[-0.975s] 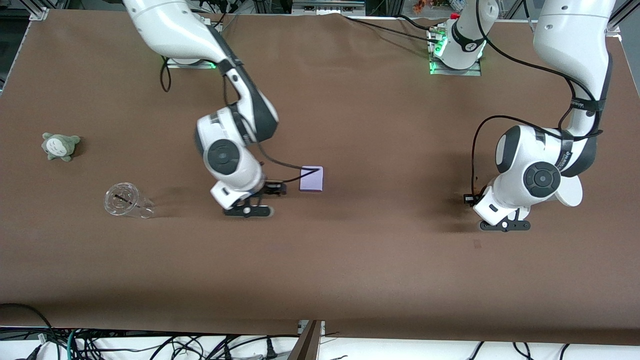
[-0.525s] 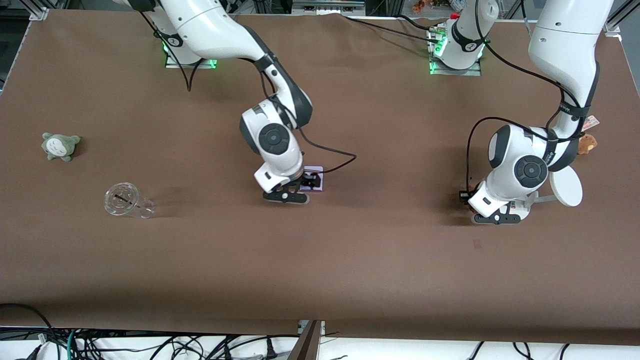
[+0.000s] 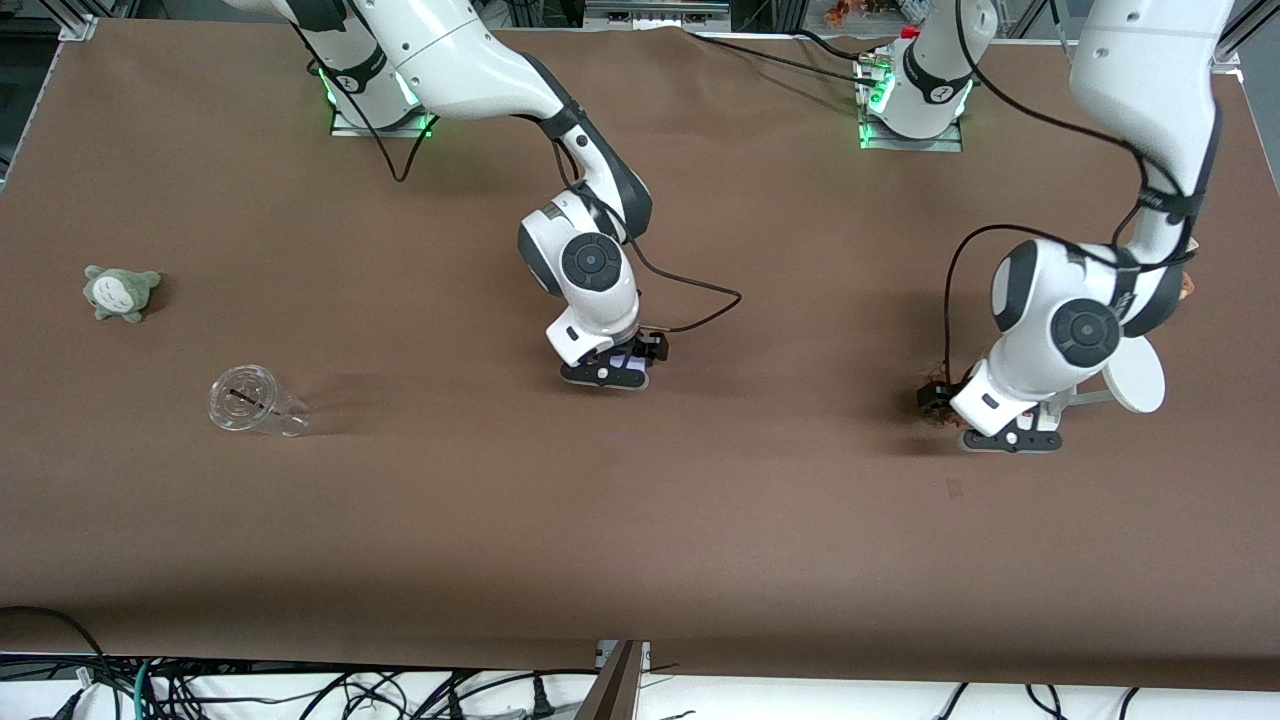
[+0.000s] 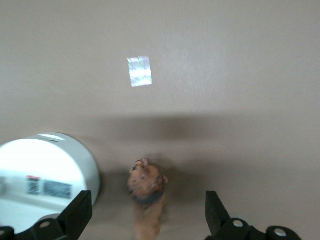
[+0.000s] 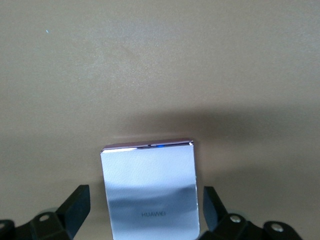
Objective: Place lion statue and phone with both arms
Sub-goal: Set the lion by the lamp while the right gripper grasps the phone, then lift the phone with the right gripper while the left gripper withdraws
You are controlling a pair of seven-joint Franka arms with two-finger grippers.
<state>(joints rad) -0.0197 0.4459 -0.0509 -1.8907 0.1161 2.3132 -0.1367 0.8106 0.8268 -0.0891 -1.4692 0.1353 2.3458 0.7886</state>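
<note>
The phone (image 5: 150, 195) is a pale lavender-white slab that lies flat on the brown table. My right gripper (image 5: 145, 214) is open, low over the phone, with one finger on each side of it and a gap at both. In the front view the right gripper (image 3: 603, 375) covers most of the phone (image 3: 630, 361). The lion statue (image 4: 146, 200) is a small brown figurine that lies on the table between the open fingers of my left gripper (image 4: 147, 222). The fingers stand well apart from it. In the front view the left gripper (image 3: 1010, 440) hides the lion.
A white round-based stand (image 3: 1135, 380) stands right beside the left gripper and also shows in the left wrist view (image 4: 45, 175). A clear cup (image 3: 250, 402) stands upright, and a grey-green plush (image 3: 120, 291) sits toward the right arm's end. A small shiny mark (image 4: 139, 71) is on the table.
My right gripper has moved toward the left arm's end of the table and now straddles the phone. My left gripper has shifted a little and stays around the lion.
</note>
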